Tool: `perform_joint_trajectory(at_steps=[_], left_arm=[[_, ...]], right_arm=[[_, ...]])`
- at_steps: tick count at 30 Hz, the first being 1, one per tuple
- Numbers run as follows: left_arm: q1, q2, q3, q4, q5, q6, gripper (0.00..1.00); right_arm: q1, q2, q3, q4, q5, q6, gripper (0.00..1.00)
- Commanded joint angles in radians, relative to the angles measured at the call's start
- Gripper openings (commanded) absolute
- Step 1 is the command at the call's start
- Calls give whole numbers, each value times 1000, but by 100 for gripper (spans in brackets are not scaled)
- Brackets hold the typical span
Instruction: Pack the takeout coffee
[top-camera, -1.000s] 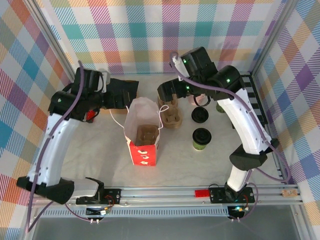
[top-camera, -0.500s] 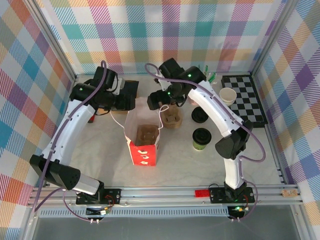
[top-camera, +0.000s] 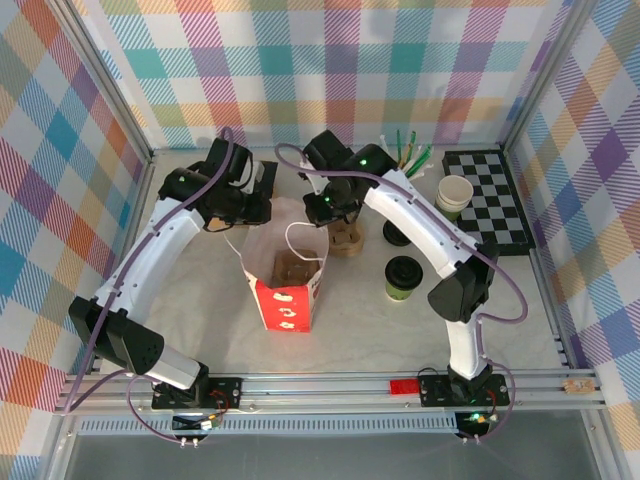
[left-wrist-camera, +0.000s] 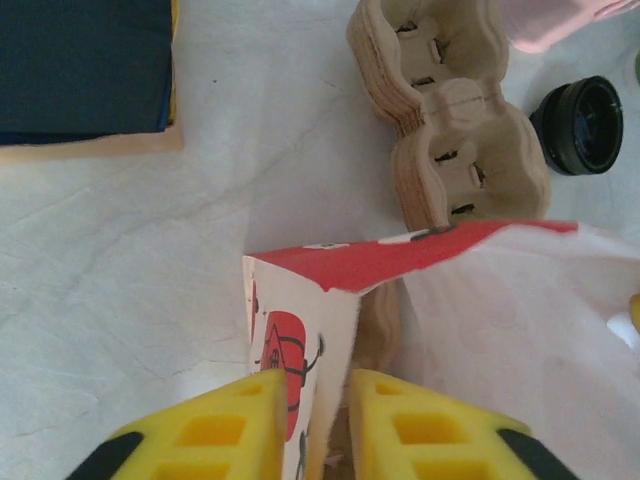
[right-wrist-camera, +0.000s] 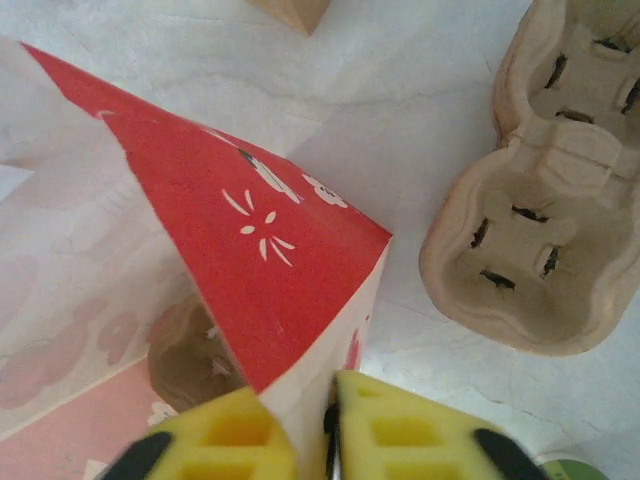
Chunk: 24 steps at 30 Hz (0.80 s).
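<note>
The takeout coffee (top-camera: 403, 277), a green-banded cup with a black lid, stands on the table right of the red-and-white paper bag (top-camera: 285, 272). The bag stands upright with its mouth open and a cardboard holder (top-camera: 293, 265) inside. My left gripper (top-camera: 251, 213) is at the bag's back-left rim. In the left wrist view its yellow fingers (left-wrist-camera: 230, 425) have closed around the bag's wall (left-wrist-camera: 300, 320). My right gripper (top-camera: 325, 208) is at the back-right rim, its yellow pads (right-wrist-camera: 400, 435) pinched on the bag's corner (right-wrist-camera: 310, 390).
A cardboard cup carrier (top-camera: 345, 238) lies just right of the bag, with a loose black lid (top-camera: 400, 232) beyond it. A white-rimmed cup (top-camera: 456, 192), straws (top-camera: 405, 155) and a checkered board (top-camera: 492, 198) stand at the back right. A dark flat pad (top-camera: 262, 172) lies at the back left.
Both arms swung in from the back to the bag's rear rim, and both grippers went from open to closed on it. The bag's mouth now stands wider.
</note>
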<state>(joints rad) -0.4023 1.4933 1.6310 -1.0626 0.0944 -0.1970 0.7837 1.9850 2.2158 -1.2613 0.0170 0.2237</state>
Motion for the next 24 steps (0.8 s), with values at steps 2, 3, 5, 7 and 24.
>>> perform_joint_trajectory(at_steps=[2, 3, 5, 7, 24], left_arm=[[-13, -37, 12, 11, -33, -17, 12], [-15, -47, 12, 12, -35, -21, 8], [-17, -68, 13, 11, -37, -30, 4], [-20, -90, 17, 7, -46, -40, 3], [-102, -616, -309, 302, -192, -170, 0]], right_arm=[[24, -28, 37, -21, 44, -11, 4], [28, -30, 48, -24, 50, -12, 2], [39, -38, 73, -27, 54, -19, 1], [53, -48, 96, -27, 60, -31, 0], [286, -282, -110, 328, 431, -238, 0]])
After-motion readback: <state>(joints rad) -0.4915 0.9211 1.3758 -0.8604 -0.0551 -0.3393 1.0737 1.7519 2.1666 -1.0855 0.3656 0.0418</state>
